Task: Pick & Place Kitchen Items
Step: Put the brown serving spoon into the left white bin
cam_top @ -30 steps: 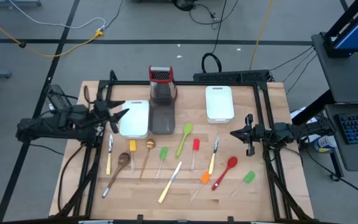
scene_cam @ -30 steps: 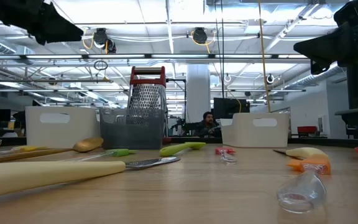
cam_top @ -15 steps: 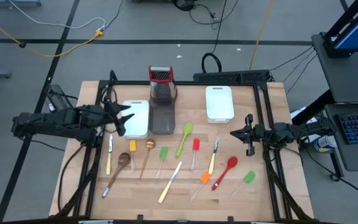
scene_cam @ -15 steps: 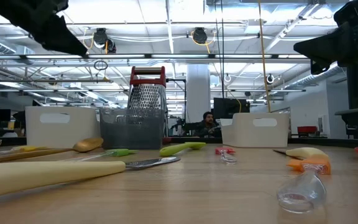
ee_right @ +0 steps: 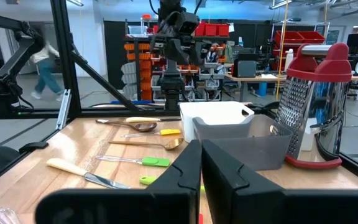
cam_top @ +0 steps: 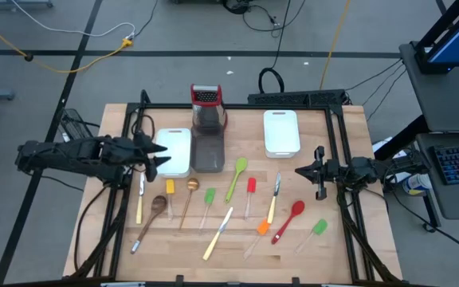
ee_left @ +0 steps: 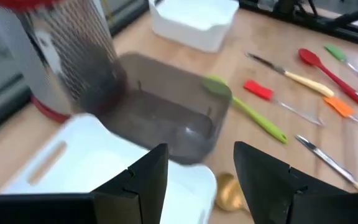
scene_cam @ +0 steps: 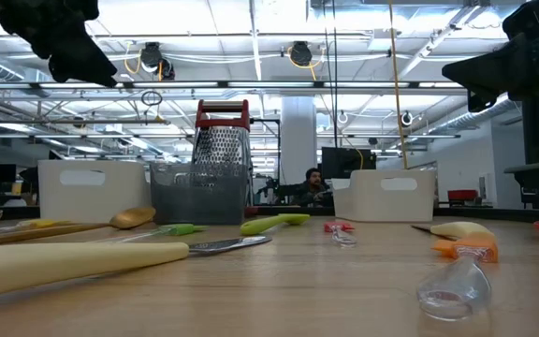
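Slim utensils lie flat on the wooden table's near half: a pale-handled knife (cam_top: pixel 140 199), a wooden spoon, a gold-coloured metal spoon, a yellow spatula (cam_top: pixel 170 191), a green spoon (cam_top: pixel 237 177), a red spatula (cam_top: pixel 251 194), a red spoon (cam_top: pixel 289 221), an orange spatula (cam_top: pixel 260 231) and others. My left gripper (cam_top: pixel 162 157) (ee_left: pixel 201 180) is open and empty. It hangs above the near left part of the left white tray (cam_top: pixel 177 150). My right gripper (cam_top: pixel 300 170) (ee_right: pixel 201 162) is shut and empty. It waits in the air at the table's right side.
A grey tray (cam_top: pixel 209 151) stands right of the left white tray, with a red-topped metal grater (cam_top: pixel 207 106) behind it. A second white tray (cam_top: pixel 281 131) stands at the far right. A black frame (cam_top: pixel 237 106) borders the table. Bare wood lies along the near edge.
My left gripper has gone a little toward the table's near edge and right, over the left white tray, still open. The utensils lie where they were.
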### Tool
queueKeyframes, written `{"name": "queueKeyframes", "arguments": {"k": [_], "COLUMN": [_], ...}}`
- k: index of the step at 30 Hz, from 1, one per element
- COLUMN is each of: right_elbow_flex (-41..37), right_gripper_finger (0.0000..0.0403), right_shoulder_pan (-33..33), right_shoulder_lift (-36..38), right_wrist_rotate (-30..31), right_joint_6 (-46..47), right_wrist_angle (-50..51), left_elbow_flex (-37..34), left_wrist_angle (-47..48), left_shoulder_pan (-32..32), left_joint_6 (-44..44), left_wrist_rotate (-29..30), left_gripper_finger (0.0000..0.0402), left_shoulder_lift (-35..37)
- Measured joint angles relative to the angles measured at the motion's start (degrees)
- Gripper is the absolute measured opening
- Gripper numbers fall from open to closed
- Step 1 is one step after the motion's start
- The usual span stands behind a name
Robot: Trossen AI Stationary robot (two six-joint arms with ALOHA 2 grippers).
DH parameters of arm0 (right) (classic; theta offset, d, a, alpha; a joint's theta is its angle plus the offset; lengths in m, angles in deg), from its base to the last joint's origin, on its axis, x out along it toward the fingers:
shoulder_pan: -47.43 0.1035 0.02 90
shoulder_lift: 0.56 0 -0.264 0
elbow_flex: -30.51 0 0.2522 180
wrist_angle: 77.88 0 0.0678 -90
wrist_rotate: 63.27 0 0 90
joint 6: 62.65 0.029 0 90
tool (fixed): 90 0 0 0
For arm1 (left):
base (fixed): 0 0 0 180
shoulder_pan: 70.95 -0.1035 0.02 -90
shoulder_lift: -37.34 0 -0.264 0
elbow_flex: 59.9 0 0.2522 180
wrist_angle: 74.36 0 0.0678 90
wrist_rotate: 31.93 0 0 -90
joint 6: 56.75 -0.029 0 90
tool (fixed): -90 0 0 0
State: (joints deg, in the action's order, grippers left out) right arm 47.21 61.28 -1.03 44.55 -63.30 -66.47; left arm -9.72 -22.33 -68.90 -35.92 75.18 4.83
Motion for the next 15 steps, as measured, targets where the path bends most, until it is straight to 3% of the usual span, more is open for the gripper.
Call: {"name": "queueKeyframes", "arguments": {"k": [6, 15], "right_elbow_flex": [0.0, 0.0], "right_gripper_finger": [0.0008, 0.0009], "right_shoulder_pan": [0.0, 0.0], "right_shoulder_lift": [0.0, 0.0], "right_wrist_rotate": [0.2, 0.2], "right_joint_6": [-4.4, -6.6], "right_wrist_angle": [-2.7, -17.9], "left_elbow_flex": [0.0, 0.0], "left_wrist_angle": [5.2, 14.2], "left_shoulder_pan": [1.1, 1.8], "left_joint_6": [6.9, 3.5], "left_wrist_rotate": [-3.8, -3.3], "left_gripper_finger": [0.0186, 0.0186], "left_shoulder_lift": [-2.6, -7.7]}}
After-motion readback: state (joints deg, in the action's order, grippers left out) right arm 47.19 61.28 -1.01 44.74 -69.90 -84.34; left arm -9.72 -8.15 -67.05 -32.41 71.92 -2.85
